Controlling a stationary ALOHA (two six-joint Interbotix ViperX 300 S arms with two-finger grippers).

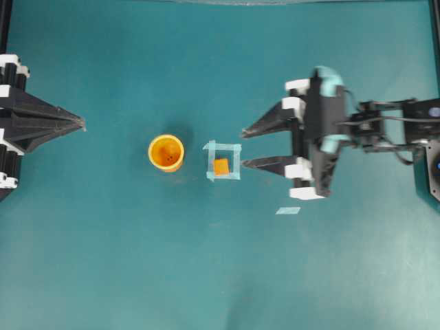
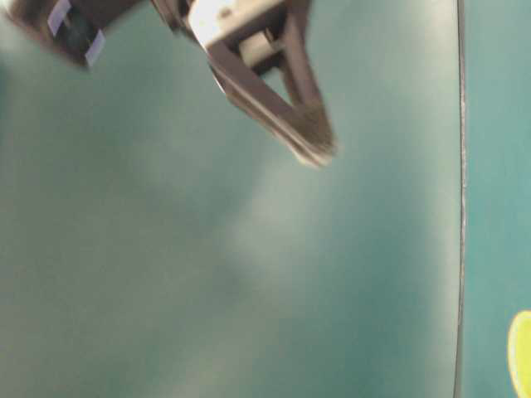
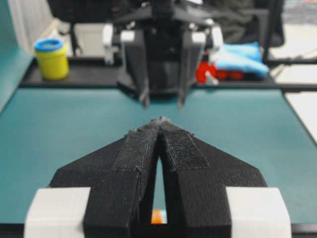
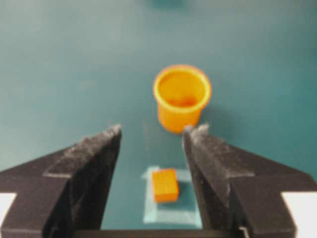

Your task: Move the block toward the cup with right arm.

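The right gripper (image 1: pixel 242 148) is standing with its fingers spread wide and holding nothing, the two black fingertips (image 4: pixel 113 136) framing the tiny orange block (image 4: pixel 165 185) in the right wrist view. From overhead the tips are sitting just short of the block, not touching it. The block is lying inside a pale blue tape square (image 1: pixel 223 161) on the teal table (image 1: pixel 124 261), with the orange-yellow cup (image 1: pixel 166 152) near it on the far side, upright and apart from it. The left gripper (image 1: pixel 77 124) is resting well away at the table's edge, fingers pressed together.

The risk, as I judge it: the block is small, so a finger arriving off-centre may be knocking it sideways instead of toward the cup. Pushing too far could also be driving the block into the light cup and tipping it.
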